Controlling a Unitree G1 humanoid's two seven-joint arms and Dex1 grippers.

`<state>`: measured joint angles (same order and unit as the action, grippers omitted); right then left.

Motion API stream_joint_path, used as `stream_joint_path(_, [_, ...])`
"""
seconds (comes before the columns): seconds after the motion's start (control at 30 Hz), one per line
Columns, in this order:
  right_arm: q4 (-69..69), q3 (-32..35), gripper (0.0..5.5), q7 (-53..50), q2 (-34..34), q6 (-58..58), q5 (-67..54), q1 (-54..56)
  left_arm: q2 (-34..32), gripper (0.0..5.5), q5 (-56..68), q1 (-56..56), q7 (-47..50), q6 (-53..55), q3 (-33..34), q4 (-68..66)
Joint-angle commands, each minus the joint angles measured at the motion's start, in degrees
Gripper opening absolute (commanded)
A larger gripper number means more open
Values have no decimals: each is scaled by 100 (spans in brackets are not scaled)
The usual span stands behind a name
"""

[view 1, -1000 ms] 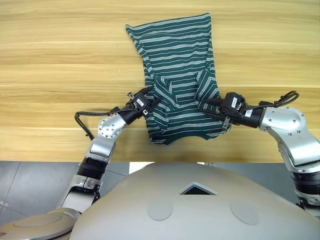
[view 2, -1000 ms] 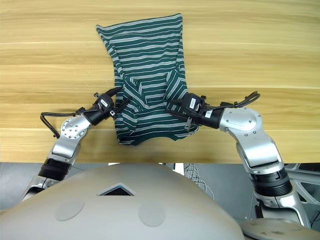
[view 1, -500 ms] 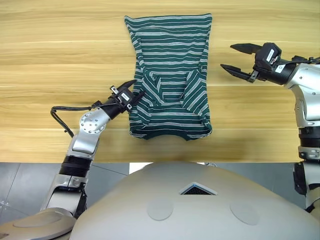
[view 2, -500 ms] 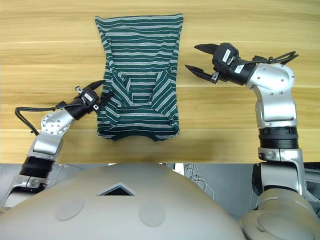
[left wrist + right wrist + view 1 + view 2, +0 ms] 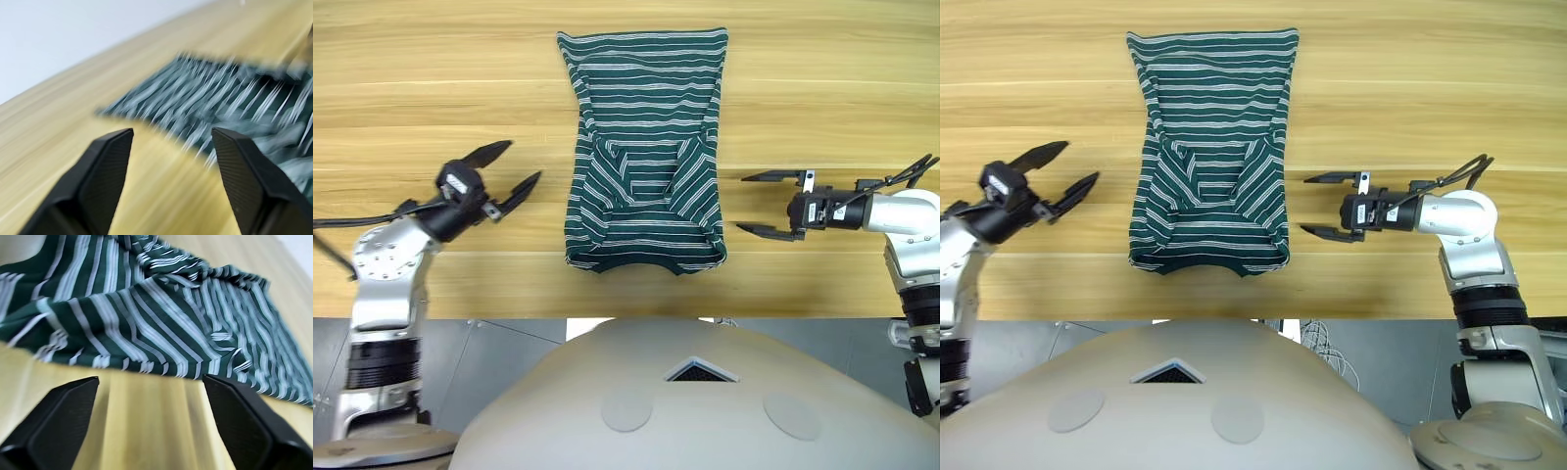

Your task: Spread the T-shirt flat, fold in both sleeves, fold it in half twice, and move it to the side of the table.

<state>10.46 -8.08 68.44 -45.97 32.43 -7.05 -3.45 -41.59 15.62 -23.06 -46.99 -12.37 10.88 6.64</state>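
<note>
While left pincer (image 5: 524, 161) and right pincer (image 5: 742, 204) gape, T-shirt (image 5: 646, 117) between them, untouched

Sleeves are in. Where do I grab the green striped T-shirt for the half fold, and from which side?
Probably its two near corners, one per gripper, coming in from either side. The green white-striped T-shirt lies flat and narrow, and the open left gripper and open right gripper flank its near half, both aimed toward it.

Left gripper (image 5: 524, 160) released T-shirt (image 5: 646, 117), backed off leftward, jaws apart; right gripper (image 5: 742, 203) is open beside its near half.
</note>
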Motion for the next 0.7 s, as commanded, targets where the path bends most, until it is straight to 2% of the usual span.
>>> stream_joint_path(0.03, [-147,-74,468,44,-195,300,111,-168,-703,352,-493,-1000,-776,-1006,359,-467])
stream_joint_path(0.1, [-289,-173,474,95,-211,358,85,-241,-758,358,-998,-1447,-789,-1503,210,-323])
stream_joint_path(0.17, [-329,-253,474,97,-193,351,56,-245,-789,358,-1410,-1412,-721,-1723,21,-455])
stream_joint_path(0.37, [2,-706,474,-22,217,364,325,3,-487,358,-1980,-465,-552,-1916,-874,-817])
stream_joint_path(0.57, [457,-1008,474,-390,474,558,892,364,-361,358,-2962,540,-147,-2362,-1816,-1773])
stream_joint_path(0.7, [588,-1117,474,-599,611,534,930,565,-374,358,-2837,783,-256,-2458,-2278,-1838])
